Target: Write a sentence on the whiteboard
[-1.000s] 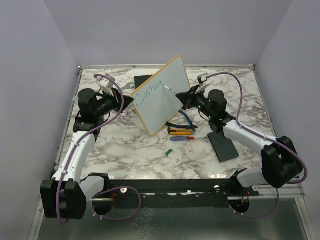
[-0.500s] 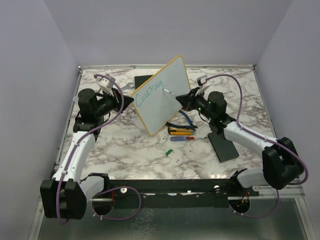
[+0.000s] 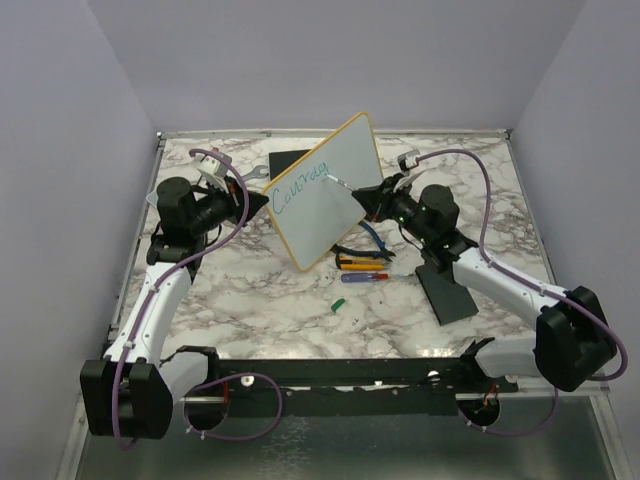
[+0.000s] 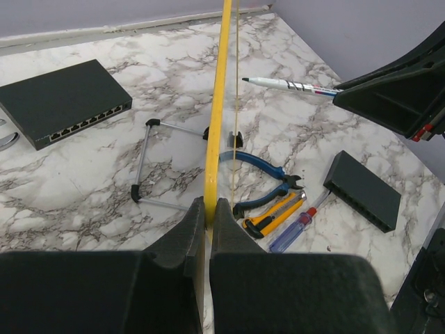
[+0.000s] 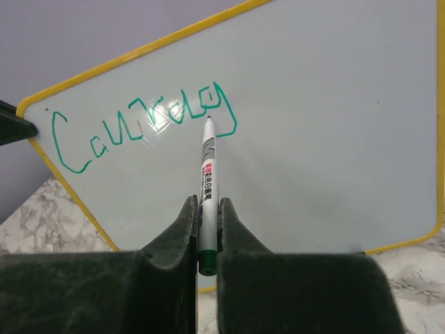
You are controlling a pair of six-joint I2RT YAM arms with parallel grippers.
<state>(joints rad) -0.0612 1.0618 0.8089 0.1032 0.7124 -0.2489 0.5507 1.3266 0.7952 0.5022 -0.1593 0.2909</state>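
Observation:
The whiteboard (image 3: 330, 205) stands tilted on edge, white with a yellow rim. My left gripper (image 3: 262, 197) is shut on its left rim (image 4: 217, 125), which the left wrist view shows edge-on between the fingertips (image 4: 207, 205). My right gripper (image 5: 206, 202) is shut on a green-capped marker (image 5: 208, 167), whose tip is just off the board near the tail of the last letter. The sentence (image 5: 139, 125) is one line of teal cursive reading roughly "Courag". From above, the marker (image 3: 338, 182) reaches in from the right gripper (image 3: 362, 197).
On the marble table lie blue pliers (image 3: 365, 245), a yellow utility knife (image 3: 360, 265), a screwdriver (image 3: 365, 277) and a green cap (image 3: 337, 303). A black box (image 3: 447, 290) lies at the right. A black network switch (image 4: 66, 97) and a wire stand (image 4: 156, 160) sit behind the board.
The right arm has shifted slightly and the marker tip has moved a little along the end of the writing. The board and the left arm have stayed put.

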